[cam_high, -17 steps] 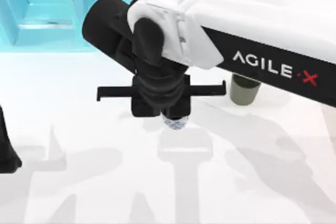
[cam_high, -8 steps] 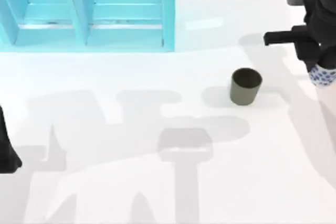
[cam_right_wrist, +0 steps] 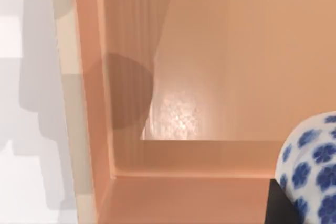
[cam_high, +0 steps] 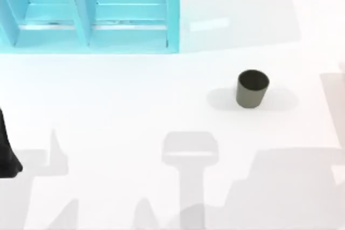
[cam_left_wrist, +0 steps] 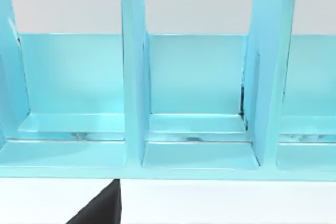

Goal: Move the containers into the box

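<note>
While the patterned cup (cam_right_wrist: 314, 169) hung over the orange box (cam_right_wrist: 210, 77), seemingly gripped by the right gripper, the olive cup (cam_high: 252, 88) stood outside.

Black arm segment (cam_high: 6, 152), black claw finger (cam_right_wrist: 299, 203)

Two cups can be counted: one plain olive-grey cup (cam_high: 252, 88) standing on the white bench (cam_high: 135, 111), and one white cup with blue flowers (cam_right_wrist: 311, 171) in the right wrist view. There is one orange box (cam_right_wrist: 210, 77), seen from above its inside. One blue rack (cam_high: 89, 12) stands on the bench, with at least three compartments showing in the left wrist view.
</note>
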`<action>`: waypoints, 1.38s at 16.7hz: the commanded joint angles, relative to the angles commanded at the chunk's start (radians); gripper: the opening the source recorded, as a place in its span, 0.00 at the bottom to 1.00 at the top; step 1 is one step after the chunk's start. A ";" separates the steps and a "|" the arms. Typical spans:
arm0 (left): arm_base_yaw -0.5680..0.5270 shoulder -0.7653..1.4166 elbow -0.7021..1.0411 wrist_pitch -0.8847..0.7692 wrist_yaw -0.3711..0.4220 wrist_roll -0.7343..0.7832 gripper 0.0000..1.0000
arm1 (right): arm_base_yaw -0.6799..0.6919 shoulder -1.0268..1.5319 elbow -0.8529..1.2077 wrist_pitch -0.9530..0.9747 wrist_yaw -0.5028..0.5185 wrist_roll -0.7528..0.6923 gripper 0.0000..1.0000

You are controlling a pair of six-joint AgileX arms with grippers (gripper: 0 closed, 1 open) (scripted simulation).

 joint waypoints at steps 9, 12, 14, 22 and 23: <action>0.000 0.000 0.000 0.000 0.000 0.000 1.00 | -0.173 -0.110 -0.097 -0.016 -0.059 -0.172 0.00; 0.000 0.000 0.000 0.000 0.000 0.000 1.00 | -0.170 -0.105 -0.111 0.002 -0.056 -0.168 0.00; 0.000 0.000 0.000 0.000 0.000 0.000 1.00 | -0.171 -0.101 -0.167 0.058 -0.057 -0.169 0.00; 0.000 0.000 0.000 0.000 0.000 0.000 1.00 | -0.175 -0.086 -0.332 0.244 -0.059 -0.173 0.00; 0.000 0.000 0.000 0.000 0.000 0.000 1.00 | -0.175 -0.086 -0.332 0.244 -0.059 -0.173 0.00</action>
